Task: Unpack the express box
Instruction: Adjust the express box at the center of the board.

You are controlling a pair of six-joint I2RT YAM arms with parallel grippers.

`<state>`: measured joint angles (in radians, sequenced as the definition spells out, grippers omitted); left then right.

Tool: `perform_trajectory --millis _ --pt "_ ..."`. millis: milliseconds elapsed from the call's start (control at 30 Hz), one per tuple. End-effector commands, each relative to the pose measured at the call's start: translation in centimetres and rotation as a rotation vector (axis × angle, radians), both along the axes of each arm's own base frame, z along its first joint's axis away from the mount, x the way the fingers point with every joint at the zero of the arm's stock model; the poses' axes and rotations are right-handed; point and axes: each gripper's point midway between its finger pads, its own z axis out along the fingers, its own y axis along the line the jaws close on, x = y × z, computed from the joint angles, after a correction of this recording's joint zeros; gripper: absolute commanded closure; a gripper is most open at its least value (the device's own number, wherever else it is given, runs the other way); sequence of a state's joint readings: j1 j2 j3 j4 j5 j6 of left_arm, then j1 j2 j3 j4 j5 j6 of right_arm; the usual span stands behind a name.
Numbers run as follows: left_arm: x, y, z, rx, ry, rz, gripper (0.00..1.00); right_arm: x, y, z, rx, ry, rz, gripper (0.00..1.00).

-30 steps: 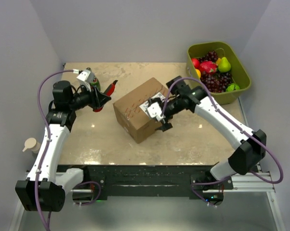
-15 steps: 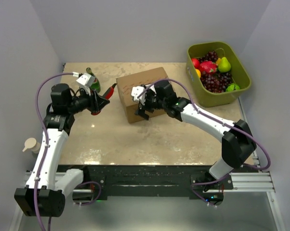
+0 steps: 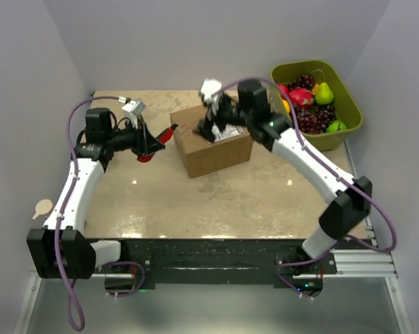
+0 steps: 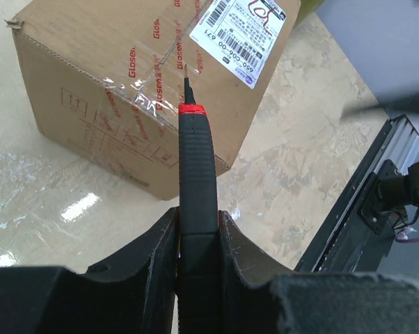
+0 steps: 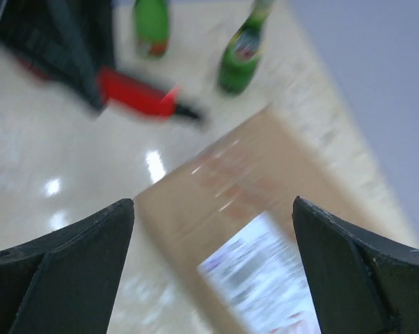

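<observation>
Above the table point(image 3: 195, 202) at 9 o'clock, the left gripper point(image 4: 198, 223) is clamped on a red-and-black box cutter point(image 4: 195, 160). Its blade points at the express box point(image 3: 216, 154), which sits toward 12 o'clock with its label up. Above the box, the right gripper point(image 5: 213, 202) hovers with its jaws spread wide. An olive fruit tub point(image 3: 321, 144) sits at 2 o'clock.

Just past the fingers point(image 4: 154, 243) of the left gripper point(image 4: 198, 221), beyond the tip of the craft knife point(image 4: 197, 160) they are pinching, the express box point(image 4: 91, 76) is showing "Glosen" in red several times, along the clear tape on its top. Further ahead and to the right of those fingers, a white shipping label point(image 4: 241, 31) is carrying barcodes and digits that seem to read "006-00 671". Its large red characters are not coming out legibly. Between the fingers point(image 5: 70, 271) of the right gripper point(image 5: 213, 209), the same label is appearing only as a blur.
</observation>
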<state>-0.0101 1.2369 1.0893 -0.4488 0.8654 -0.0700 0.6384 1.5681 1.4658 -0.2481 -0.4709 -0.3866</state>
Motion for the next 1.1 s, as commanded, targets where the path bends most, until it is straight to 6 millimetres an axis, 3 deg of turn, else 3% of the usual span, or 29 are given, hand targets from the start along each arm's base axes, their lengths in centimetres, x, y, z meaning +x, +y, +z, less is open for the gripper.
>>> perform_trajectory --millis 0,33,100,133,200,233,267,300,333,400,433,500,533,600,633,667,800,867,900,933,1000,1033,1067 --pt "1.1 1.3 3.3 -0.041 -0.065 0.064 1.00 10.2 -1.9 4.5 0.068 -0.031 -0.150 0.02" --pt "1.0 1.4 3.1 -0.054 -0.045 0.071 1.00 13.6 -1.7 2.7 0.063 0.001 -0.197 0.01" --pt "0.8 2.1 2.7 -0.089 0.009 0.096 1.00 17.1 -3.0 1.2 0.088 0.055 -0.274 0.01" --pt "0.5 2.1 2.2 -0.106 0.040 0.090 1.00 19.4 -2.4 -1.0 0.083 0.084 -0.291 0.01" --pt "-0.1 2.7 1.6 -0.130 0.098 0.095 1.00 20.4 -1.8 -3.5 0.066 0.140 -0.268 0.01" --pt "-0.6 2.5 1.5 -0.157 0.115 0.063 1.00 20.6 -1.1 -3.0 0.083 0.137 -0.241 0.01" --pt "-0.7 2.8 1.5 -0.168 0.118 0.057 1.00 20.0 -0.2 -4.8 0.094 0.204 -0.190 0.01" --pt "-1.1 2.8 1.4 -0.176 0.135 0.041 1.00 19.6 0.3 -5.1 0.101 0.220 -0.168 0.01" --pt "-1.3 2.6 1.6 -0.193 0.144 0.018 1.00 18.7 0.5 -7.0 0.086 0.272 -0.156 0.01" --pt "-1.7 2.5 1.3 -0.213 0.184 0.001 1.00 16.6 1.0 -8.4 0.044 0.315 -0.111 0.01" --pt "-1.7 2.5 1.0 -0.226 0.212 -0.006 1.00 15.6 0.7 -10.4 0.006 0.356 -0.110 0.01" --pt "-1.6 2.4 0.7 -0.247 0.242 -0.006 1.00 14.0 -0.1 -11.5 -0.039 0.397 -0.110 0.01" --pt "-1.7 2.4 0.4 -0.250 0.252 0.002 1.00 12.9 -0.8 -13.7 -0.078 0.447 -0.123 0.01" --pt "-1.6 2.5 0.1 -0.246 0.268 0.030 1.00 11.8 -1.8 -13.7 -0.100 0.456 -0.146 0.01" --pt "-1.8 2.5 -0.3 -0.256 0.290 0.033 1.00 11.1 -2.7 -15.3 -0.137 0.488 -0.186 0.01" --pt "-1.9 2.3 -0.4 -0.267 0.304 0.027 1.00 10.8 -3.2 -15.5 -0.143 0.502 -0.217 0.01" --pt "-3.9 1.6 -1.1 -0.328 0.398 -0.005 1.00 11.2 -4.2 -15.5 -0.151 0.454 -0.274 0.01" --pt "-5.1 1.3 -2.0 -0.342 0.427 -0.010 1.00 12.9 -4.2 -13.3 -0.149 0.371 -0.270 0.01" --pt "-5.2 1.2 -2.1 -0.350 0.425 -0.012 1.00 13.3 -4.2 -11.9 -0.133 0.335 -0.245 0.01" --pt "-5.7 1.1 -2.5 -0.363 0.437 -0.016 1.00 14.2 -3.8 -8.4 -0.090 0.262 -0.207 0.01" --pt "-5.6 1.1 -2.4 -0.363 0.425 -0.022 1.00 13.6 -3.7 -4.1 -0.035 0.148 -0.033 0.01" --pt "-5.6 1.0 -2.2 -0.363 0.416 -0.026 1.00 12.2 -4.0 -2.7 -0.060 0.123 0.035 0.01" --pt "-5.6 1.1 -2.2 -0.360 0.409 -0.026 1.00 11.0 -4.5 -1.0 -0.134 -0.040 0.143 0.01"
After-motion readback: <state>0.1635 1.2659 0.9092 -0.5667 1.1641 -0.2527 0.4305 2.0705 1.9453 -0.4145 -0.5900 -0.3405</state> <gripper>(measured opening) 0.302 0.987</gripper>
